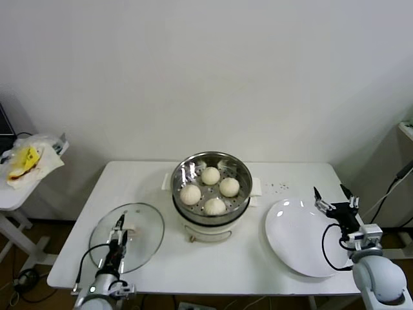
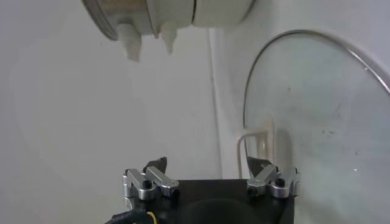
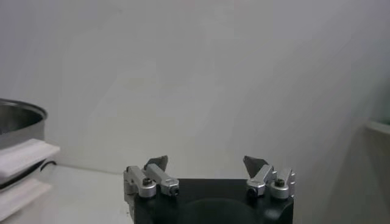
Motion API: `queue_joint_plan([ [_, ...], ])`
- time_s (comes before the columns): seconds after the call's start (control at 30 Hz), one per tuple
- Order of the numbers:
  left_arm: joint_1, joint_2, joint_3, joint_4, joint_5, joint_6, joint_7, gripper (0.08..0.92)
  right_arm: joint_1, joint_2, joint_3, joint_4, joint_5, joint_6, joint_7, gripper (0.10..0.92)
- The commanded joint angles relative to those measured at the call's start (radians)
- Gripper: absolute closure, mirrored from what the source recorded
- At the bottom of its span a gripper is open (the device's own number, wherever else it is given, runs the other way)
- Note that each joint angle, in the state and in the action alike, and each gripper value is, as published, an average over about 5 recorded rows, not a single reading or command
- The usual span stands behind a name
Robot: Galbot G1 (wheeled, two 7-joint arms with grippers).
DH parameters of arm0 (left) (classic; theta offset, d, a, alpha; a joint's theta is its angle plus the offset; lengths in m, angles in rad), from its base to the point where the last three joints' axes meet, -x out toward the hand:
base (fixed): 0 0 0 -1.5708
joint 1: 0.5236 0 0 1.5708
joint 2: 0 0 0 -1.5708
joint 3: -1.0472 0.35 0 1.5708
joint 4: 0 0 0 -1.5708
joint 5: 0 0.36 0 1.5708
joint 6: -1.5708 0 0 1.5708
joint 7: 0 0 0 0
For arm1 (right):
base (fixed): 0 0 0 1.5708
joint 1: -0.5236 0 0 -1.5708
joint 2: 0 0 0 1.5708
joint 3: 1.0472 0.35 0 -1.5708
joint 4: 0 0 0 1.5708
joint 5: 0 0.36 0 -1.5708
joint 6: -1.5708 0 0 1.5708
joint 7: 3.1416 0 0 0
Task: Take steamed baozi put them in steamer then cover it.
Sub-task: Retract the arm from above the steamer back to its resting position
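Several cream-white baozi lie inside the shiny steel steamer, which stands on its white pot base at the table's middle back. The clear glass cover lies flat on the table at the front left, its white handle up. My left gripper is open and empty, low over the cover near its handle; in the left wrist view the gripper faces the handle and the cover's rim. My right gripper is open and empty above the right edge of the white plate.
The steamer's base shows at the far side of the left wrist view, and the steamer's rim and side handle in the right wrist view. A small side table with a yellow packet stands at the far left. Dark specks lie behind the plate.
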Motion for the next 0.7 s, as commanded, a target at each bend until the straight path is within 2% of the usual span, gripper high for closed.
queue_joint_plan([
  [0.03,-0.112,0.016,0.014,0.127,-0.013,-0.005,-0.037,0.177,-0.002,0.012,0.007,-0.016,-0.026,-0.001,-0.006,0.203],
  [0.37,-0.148,0.025,0.013,0.177,-0.038,-0.029,-0.06,0.198,0.009,0.02,-0.023,-0.03,-0.047,0.009,-0.032,0.203],
  [0.7,-0.136,0.023,0.013,0.169,-0.058,-0.048,-0.063,0.468,0.022,0.03,-0.036,-0.042,-0.072,0.014,-0.041,0.203],
])
